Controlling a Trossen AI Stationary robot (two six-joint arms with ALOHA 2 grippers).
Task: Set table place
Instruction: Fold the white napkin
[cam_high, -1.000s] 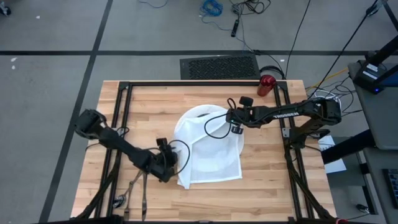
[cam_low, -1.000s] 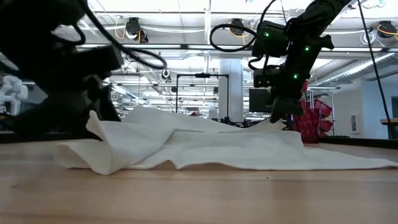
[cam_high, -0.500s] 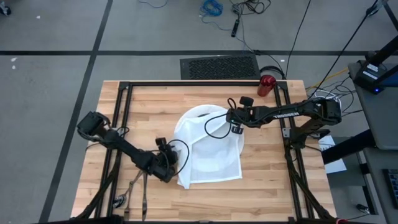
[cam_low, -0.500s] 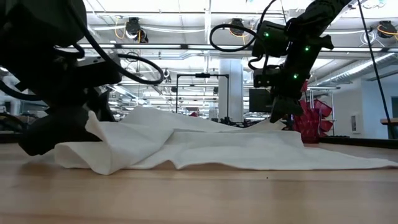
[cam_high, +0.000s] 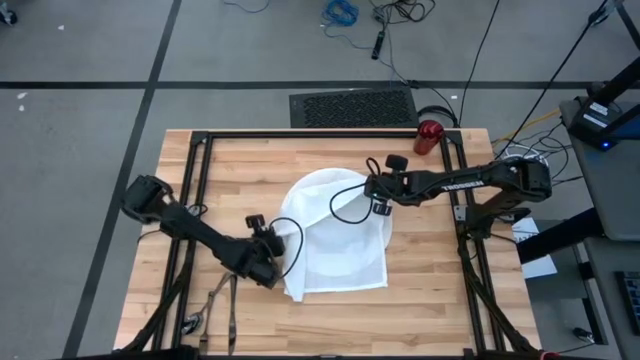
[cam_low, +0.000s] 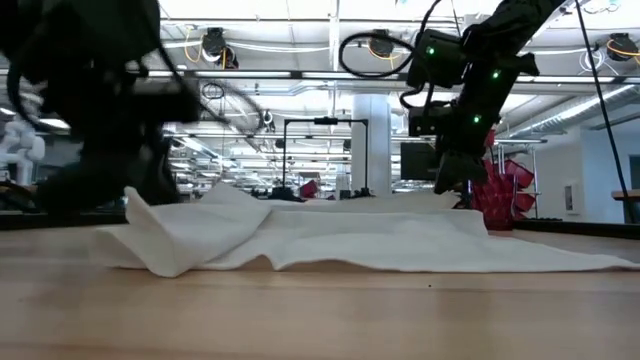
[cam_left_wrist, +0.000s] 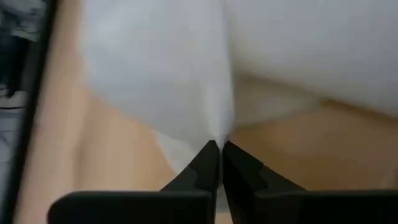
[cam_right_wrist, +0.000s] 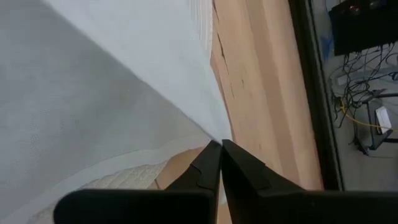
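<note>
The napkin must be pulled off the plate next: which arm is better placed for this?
Probably the left: its gripper pinches the napkin at the corner nearest bare table.

Bright even overhead light, soft shadows, blurred left arm (cam_low: 90, 110)

Scanning for lettering: only one mark turns up, a pale brand strip along the forearm of the dark six-joint right arm (cam_high: 462, 184) in the high view, and it reads "TROSSEN". Nothing else legible on the light butcher-block wooden table (cam_high: 430, 270) or anywhere else in any view.
</note>
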